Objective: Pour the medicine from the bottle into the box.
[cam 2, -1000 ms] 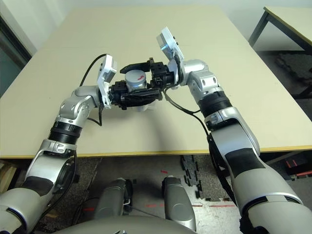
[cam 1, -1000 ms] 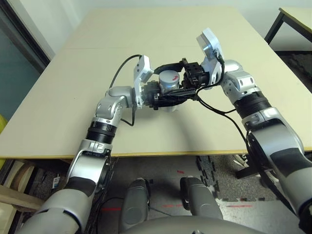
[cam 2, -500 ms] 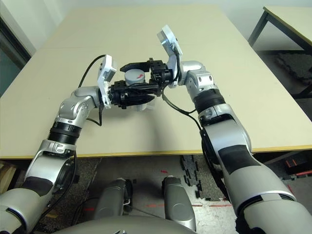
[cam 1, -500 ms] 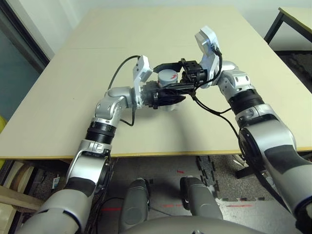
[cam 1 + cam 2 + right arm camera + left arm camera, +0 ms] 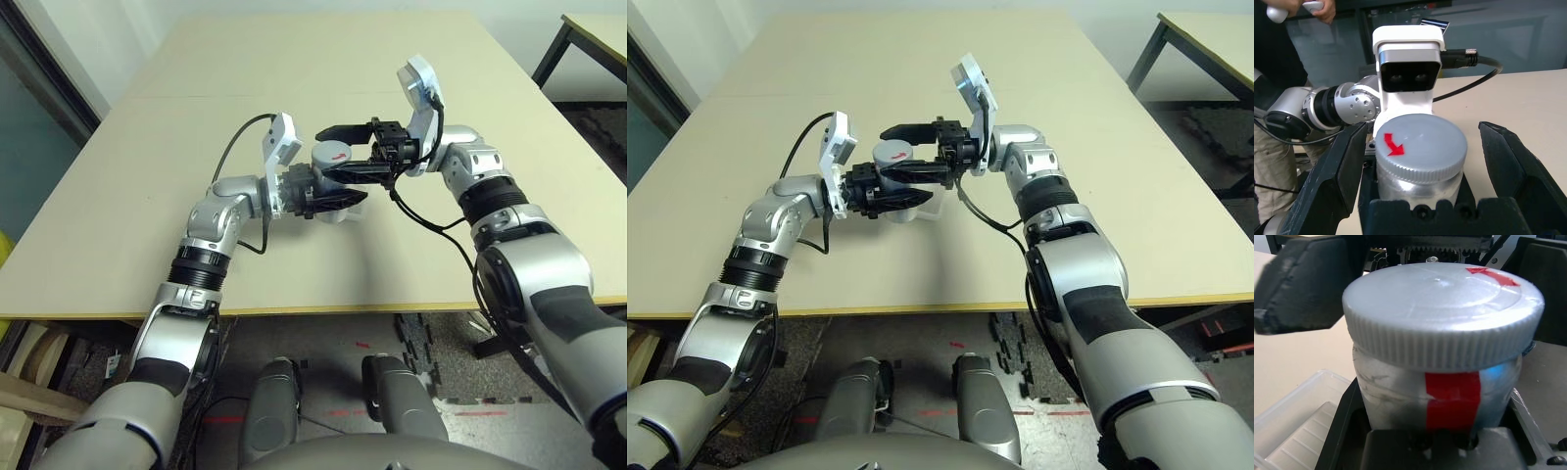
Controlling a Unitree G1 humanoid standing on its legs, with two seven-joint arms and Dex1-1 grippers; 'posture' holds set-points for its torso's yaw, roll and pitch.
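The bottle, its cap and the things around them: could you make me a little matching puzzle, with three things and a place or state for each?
1. cap
2. left gripper
3. right gripper

A. open, a finger on either side of the bottle
B. on the bottle, a red mark on top
C. closed on the bottle

Pairs: 1-B, 2-C, 3-A

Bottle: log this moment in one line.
bottle: capped, upright | left gripper: shut on bottle | right gripper: open, fingers either side of cap | box: on table | pouring: not begun
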